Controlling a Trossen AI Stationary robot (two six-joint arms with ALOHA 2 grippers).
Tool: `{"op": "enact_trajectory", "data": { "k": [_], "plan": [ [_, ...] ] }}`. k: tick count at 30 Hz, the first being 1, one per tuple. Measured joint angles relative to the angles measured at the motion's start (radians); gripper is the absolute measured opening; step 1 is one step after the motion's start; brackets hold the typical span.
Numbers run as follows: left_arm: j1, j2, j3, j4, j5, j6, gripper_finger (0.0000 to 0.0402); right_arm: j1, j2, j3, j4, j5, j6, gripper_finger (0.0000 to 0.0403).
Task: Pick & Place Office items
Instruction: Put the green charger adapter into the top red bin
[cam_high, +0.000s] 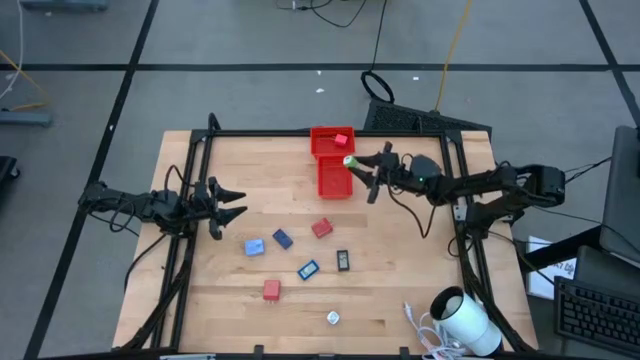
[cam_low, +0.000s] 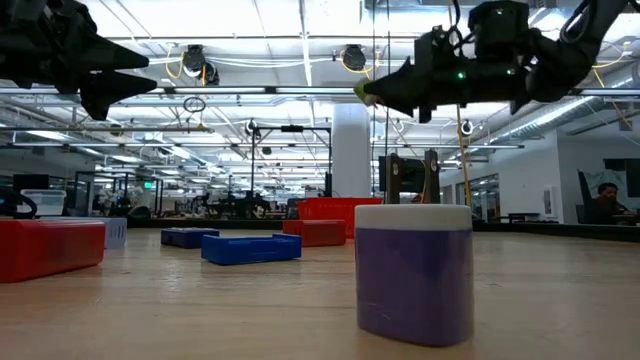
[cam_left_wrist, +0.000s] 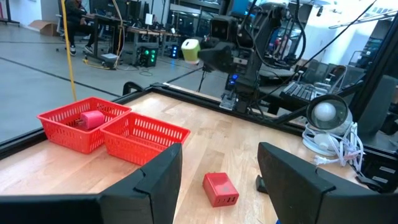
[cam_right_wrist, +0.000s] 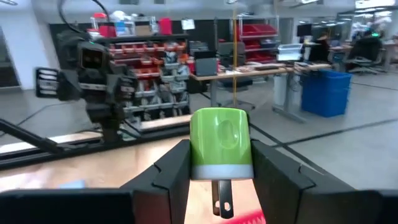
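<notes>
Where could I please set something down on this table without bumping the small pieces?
Bare wood lies along the table edge below the left claw, and between the red tray and that claw. The middle is crowded: red piece, dark-blue piece, black piece.

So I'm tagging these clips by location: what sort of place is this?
Probably a robotics lab or workshop in an open industrial hall: exposed ceiling pipes, shelves of red parts bins, workbenches.
</notes>
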Motion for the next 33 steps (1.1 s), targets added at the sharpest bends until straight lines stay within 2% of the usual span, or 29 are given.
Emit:
{"op": "enact_trajectory", "data": {
  "k": [7,25,33],
  "plan": [
    [0.0,0.0,0.0,0.0,0.0,0.0,0.0214,0.024,0.0,0.063,-0.135,0.003,0.0,0.0137],
    [0.0,0.0,0.0,0.0,0.0,0.0,0.0214,0.024,0.0,0.065,-0.235,0.008,0.041,0.0137],
    [0.0,0.0,0.0,0.0,0.0,0.0,0.0214,-0.012,0.0,0.065,-0.322,0.009,0.09,0.0137]
  ]
}}
